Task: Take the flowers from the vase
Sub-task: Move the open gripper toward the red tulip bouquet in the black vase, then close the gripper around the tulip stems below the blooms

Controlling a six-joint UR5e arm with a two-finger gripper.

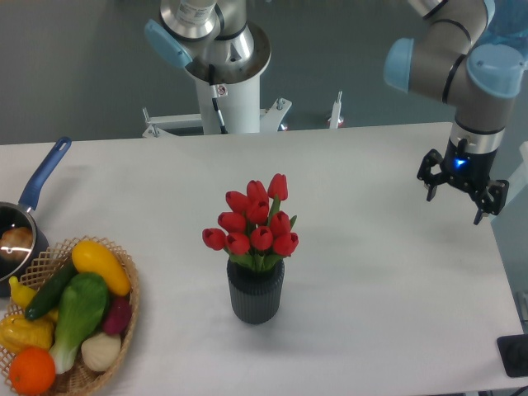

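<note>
White table [396,272], grey wall [74,74] behind

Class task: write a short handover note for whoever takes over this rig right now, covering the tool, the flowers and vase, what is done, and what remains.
Tool: open, empty, hanging above the table's right side, well away from the job's things.
Flowers: red tulips standing upright in the vase, mid-table.
Nearby: basket of vegetables and a blue-handled saucepan at the left edge.
Done: nothing yet; the flowers are untouched.
Left: bring the tool over the bunch, grip it, lift it out of the vase.
</note>
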